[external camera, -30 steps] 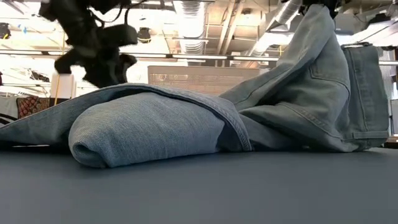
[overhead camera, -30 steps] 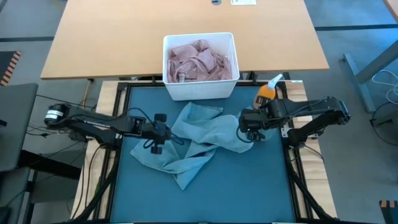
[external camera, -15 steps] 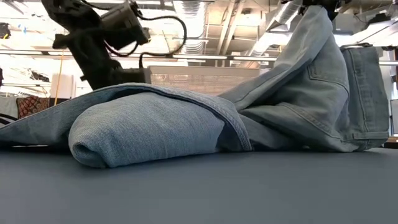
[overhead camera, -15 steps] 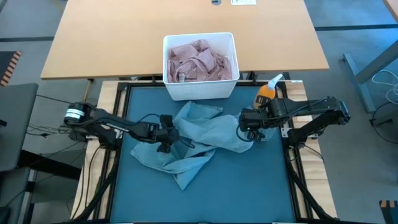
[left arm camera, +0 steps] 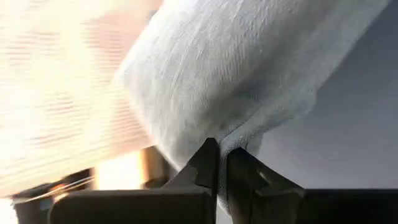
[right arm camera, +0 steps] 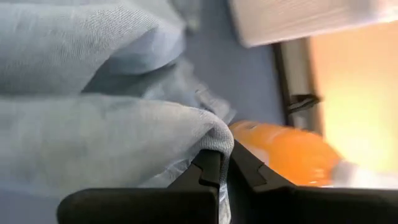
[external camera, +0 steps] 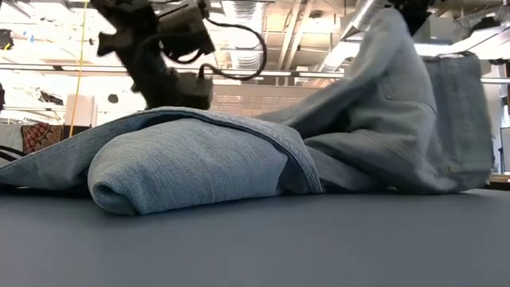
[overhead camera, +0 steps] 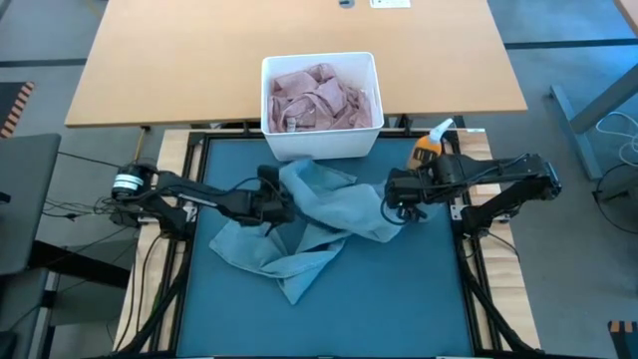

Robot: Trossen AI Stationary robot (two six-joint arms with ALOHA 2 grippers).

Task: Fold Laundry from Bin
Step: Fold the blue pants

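Observation:
Light blue jeans [overhead camera: 319,224] lie crumpled in the middle of the teal mat [overhead camera: 399,299]. In the low view the jeans [external camera: 199,163] show a rolled bulge in front. My left gripper [overhead camera: 283,207] is at their left side, shut on denim. My right gripper [overhead camera: 399,207] is at their right side, shut on a raised part of them. The white bin [overhead camera: 321,145] stands at the mat's far edge and holds pink laundry [overhead camera: 319,95]. My left gripper pinches a seamed edge of the jeans [left arm camera: 239,140] between its two fingers, as its wrist view shows. It comes from the table's left, slanting down. The rest of the jeans lies on the mat. My right gripper pinches a rounded fold of denim [right arm camera: 211,134] between its two fingers, coming from the table's right and slanting down. That part [external camera: 390,32] is held up above the mat, and the cloth slopes down from it to the heap.
An orange spray bottle [overhead camera: 429,148] stands just beyond my right gripper, at the mat's far right corner. A wooden table [overhead camera: 150,60] lies behind the bin. The mat's near edge is bare.
My left gripper has moved toward the far edge and a little toward the table's right, onto the jeans' left side. Its wrist has turned, and it has taken hold of the denim there. The cloth near the bin has shifted slightly.

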